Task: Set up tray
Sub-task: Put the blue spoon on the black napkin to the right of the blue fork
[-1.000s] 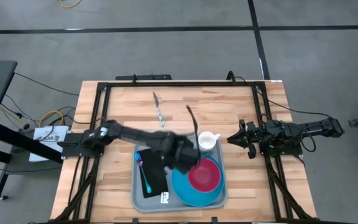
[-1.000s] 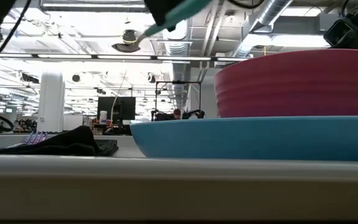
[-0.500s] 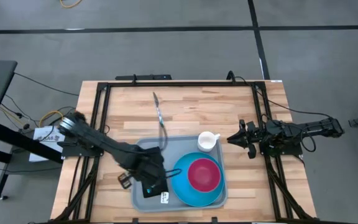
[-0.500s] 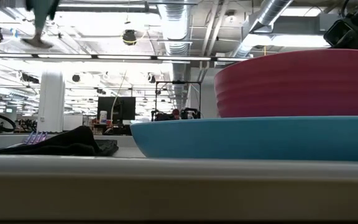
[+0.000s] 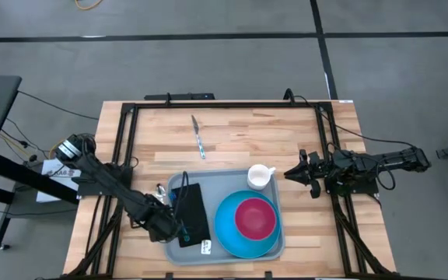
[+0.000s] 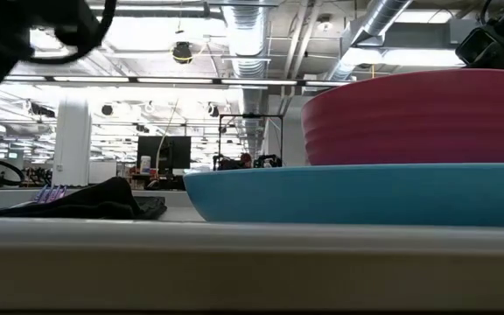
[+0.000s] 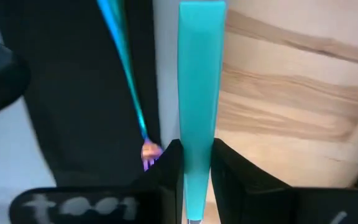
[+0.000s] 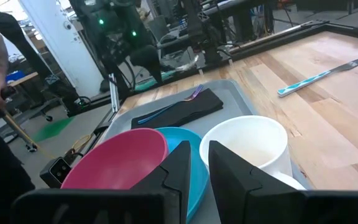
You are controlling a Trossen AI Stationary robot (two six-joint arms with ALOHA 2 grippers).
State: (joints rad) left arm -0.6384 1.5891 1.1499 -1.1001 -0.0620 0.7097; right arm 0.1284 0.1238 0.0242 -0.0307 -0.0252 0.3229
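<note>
The grey-blue tray [image 5: 225,180] lies at the table's near middle. It holds a blue plate [image 5: 225,227] with a pink bowl [image 5: 255,218], a white cup [image 5: 260,176] and a black napkin [image 5: 195,216] with a teal-handled fork [image 7: 124,59] on it. My left gripper [image 7: 197,149] hangs over the tray's left rim beside the napkin, shut on a teal-handled spoon [image 7: 201,68]. My right gripper [image 5: 292,174] waits level at the table's right edge, slightly open, with nothing in it. My left gripper pinches the spoon's teal handle [image 7: 199,134] between its two fingers. The fingers come from above and point down. The handle lies roughly level, across the fingers' line. It does not touch the tray.
A teal-handled knife [image 5: 198,137] lies on the bare wood beyond the tray. A black frame [image 5: 224,105] runs round the table's edge. A small white tag [image 5: 206,246] lies on the tray's near part. Bare wood shows to the tray's left and at the far side.
My left gripper has carried the spoon from above the plate and bowl toward the table's left edge and down. It now hangs at the tray's left rim. The wrist has rolled on the way. The right arm has kept still.
</note>
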